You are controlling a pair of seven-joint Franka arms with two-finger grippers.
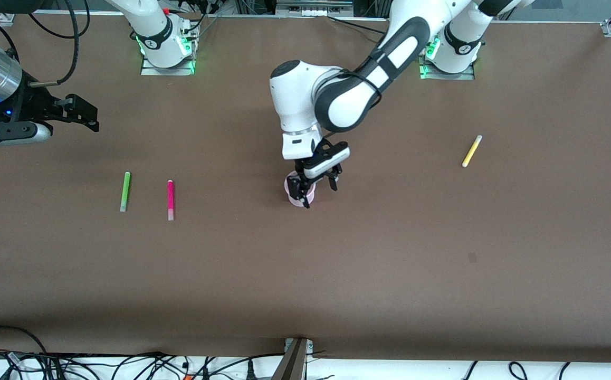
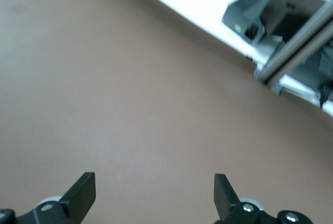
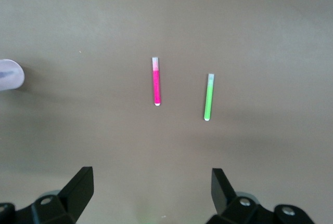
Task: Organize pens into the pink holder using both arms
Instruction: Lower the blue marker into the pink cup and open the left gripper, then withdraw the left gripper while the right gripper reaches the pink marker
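The pink holder (image 1: 290, 187) stands mid-table, partly covered by my left gripper (image 1: 318, 191), which is open and empty right over it. The left wrist view shows only bare table between the left gripper's fingertips (image 2: 154, 190). The green pen (image 1: 125, 191) and magenta pen (image 1: 170, 199) lie side by side toward the right arm's end. The yellow pen (image 1: 471, 151) lies toward the left arm's end. My right gripper (image 1: 90, 116) is open and empty, held up above the table at the right arm's end. The right wrist view shows the magenta pen (image 3: 156, 81), the green pen (image 3: 208, 96) and the holder (image 3: 9, 76) with a faint purple streak inside. The purple pen is otherwise hidden.
The brown table (image 1: 337, 274) reaches to a white edge strip with cables (image 1: 126, 364) nearest the camera. A metal bracket (image 1: 295, 359) sits at that edge. The arm bases (image 1: 165, 47) stand along the edge farthest from the camera.
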